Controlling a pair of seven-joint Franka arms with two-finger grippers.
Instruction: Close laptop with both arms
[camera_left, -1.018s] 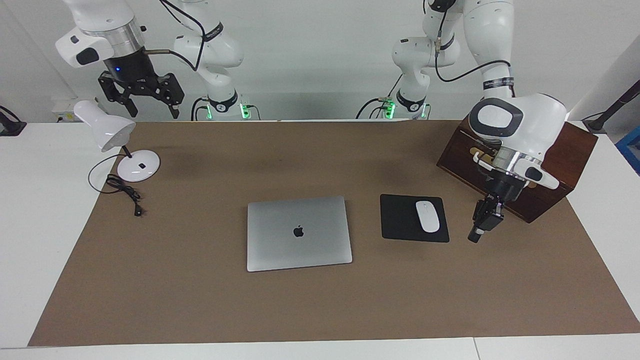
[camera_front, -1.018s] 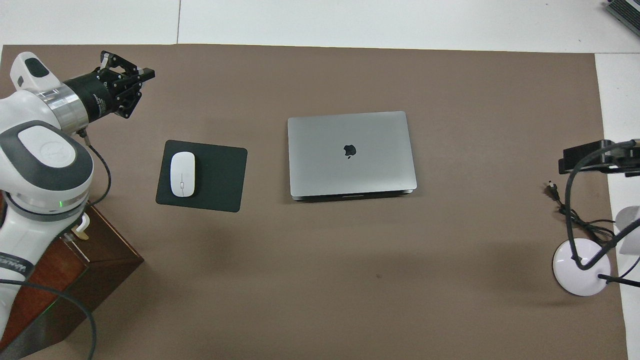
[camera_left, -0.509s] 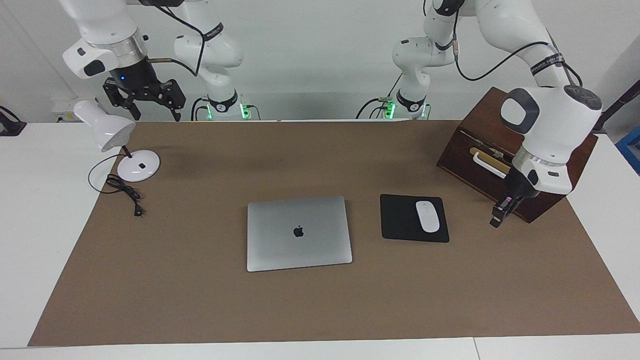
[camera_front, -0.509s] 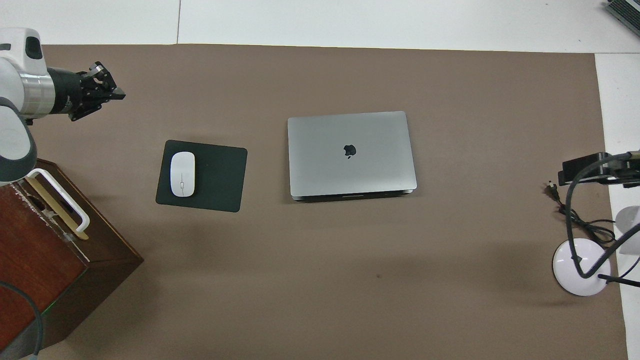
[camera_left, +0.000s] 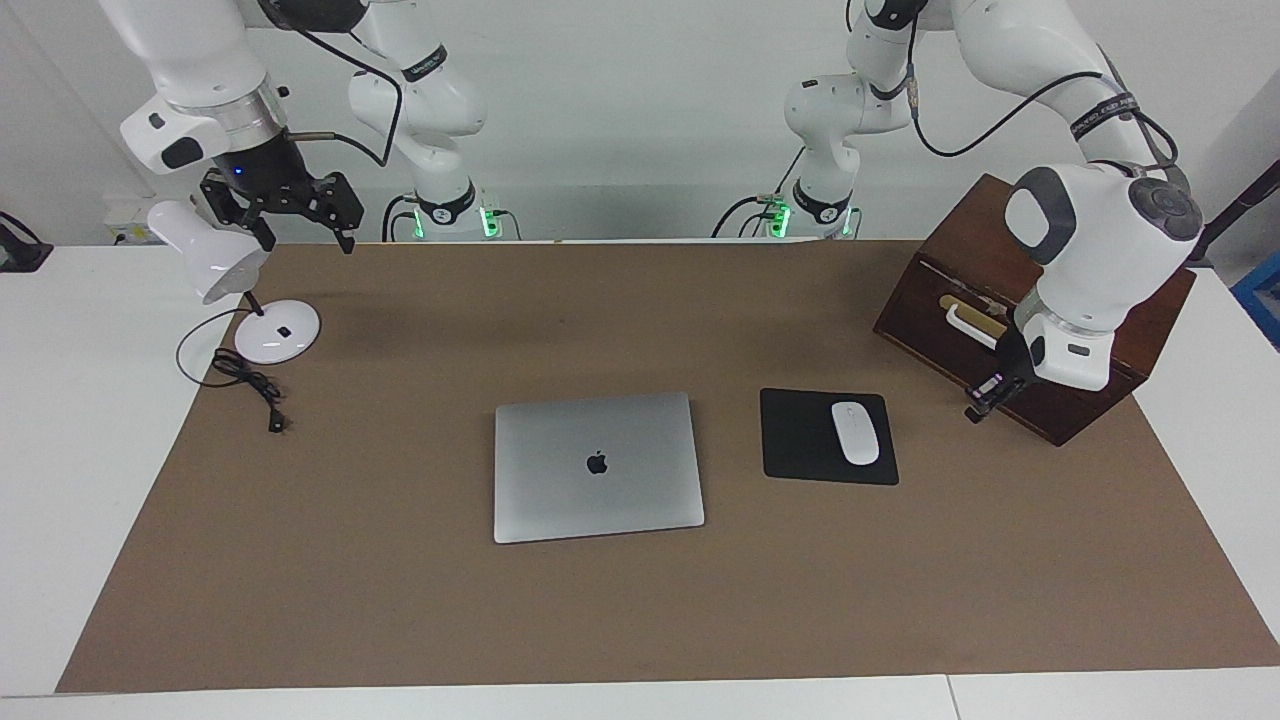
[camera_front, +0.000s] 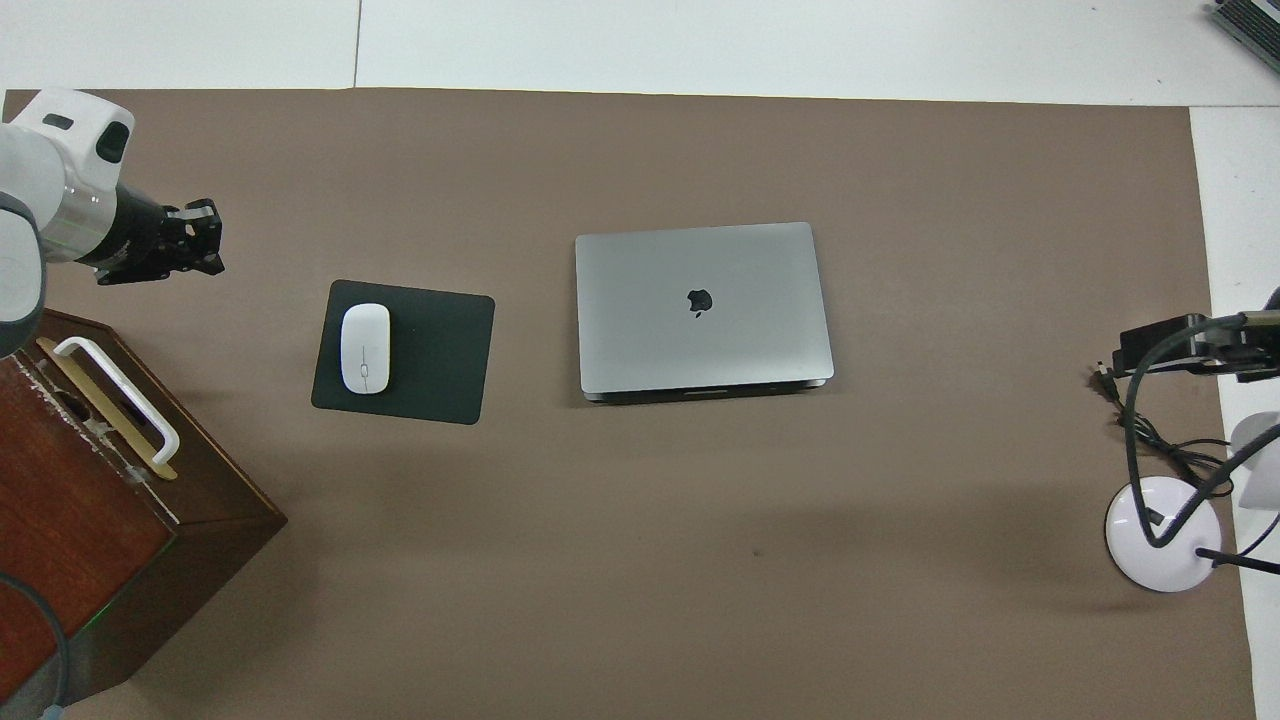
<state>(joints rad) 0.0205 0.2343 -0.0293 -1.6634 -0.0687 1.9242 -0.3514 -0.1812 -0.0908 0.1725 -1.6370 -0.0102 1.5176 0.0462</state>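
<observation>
The silver-grey laptop (camera_left: 597, 465) lies flat in the middle of the brown mat with its lid down and the apple logo facing up; it also shows in the overhead view (camera_front: 702, 305). My left gripper (camera_left: 985, 400) hangs low in front of the wooden box, at the mat's left-arm end, apart from the laptop; it also shows in the overhead view (camera_front: 200, 240). My right gripper (camera_left: 300, 228) is open and empty, held high over the desk lamp at the right-arm end. In the overhead view only its edge (camera_front: 1170, 338) shows.
A black mouse pad (camera_left: 800, 436) with a white mouse (camera_left: 855, 432) lies beside the laptop toward the left arm's end. A brown wooden box (camera_left: 960, 270) with a white handle stands there too. A white desk lamp (camera_left: 215, 260) and its cable sit at the right-arm end.
The left arm has drawn back, and its gripper has moved from beside the mouse pad toward the wooden box. The right gripper has shifted slightly toward the lamp. The laptop has not moved.
</observation>
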